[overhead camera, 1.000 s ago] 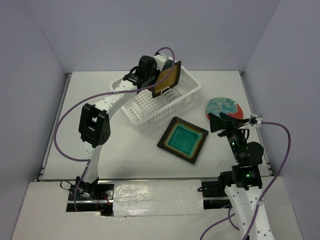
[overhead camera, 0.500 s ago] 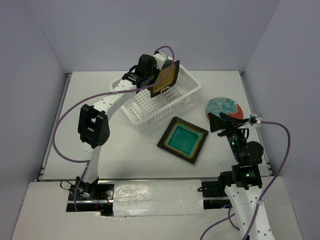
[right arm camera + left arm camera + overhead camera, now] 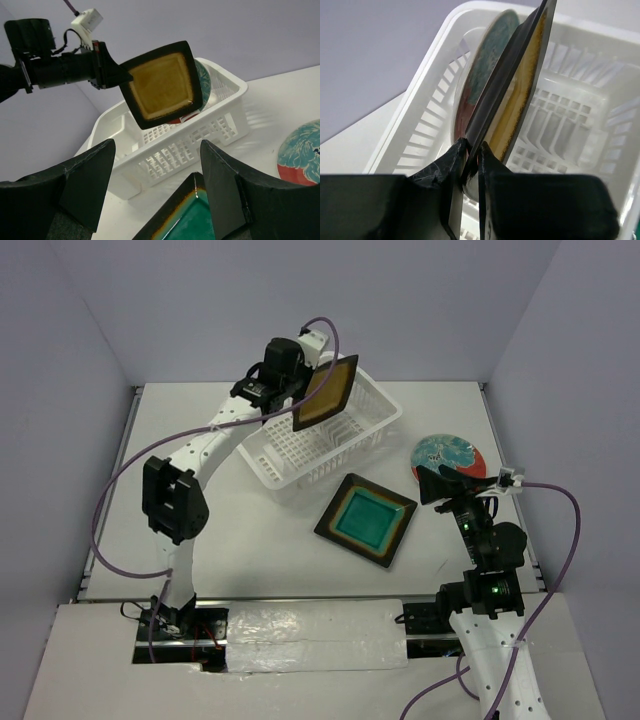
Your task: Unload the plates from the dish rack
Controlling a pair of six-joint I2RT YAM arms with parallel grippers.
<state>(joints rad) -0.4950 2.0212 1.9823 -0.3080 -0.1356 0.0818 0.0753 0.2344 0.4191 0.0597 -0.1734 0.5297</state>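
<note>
My left gripper (image 3: 296, 397) is shut on a corner of the square amber-centred plate (image 3: 325, 391) and holds it in the air above the white dish rack (image 3: 290, 455); it also shows in the left wrist view (image 3: 522, 95) and the right wrist view (image 3: 162, 90). A round red-rimmed plate (image 3: 480, 85) stands upright in the rack behind it. The square teal plate (image 3: 366, 519) lies flat on the table in front of the rack. A second round plate (image 3: 447, 455) lies at the right. My right gripper (image 3: 436, 485) is open and empty above the table beside it.
The rack's lattice wall (image 3: 200, 137) faces my right gripper. The table's right edge (image 3: 503, 455) runs close past the round plate. Purple cables (image 3: 120, 490) loop off both arms.
My left gripper has lifted the amber plate up and a little to the left, out of the rack. The right arm has not moved.
</note>
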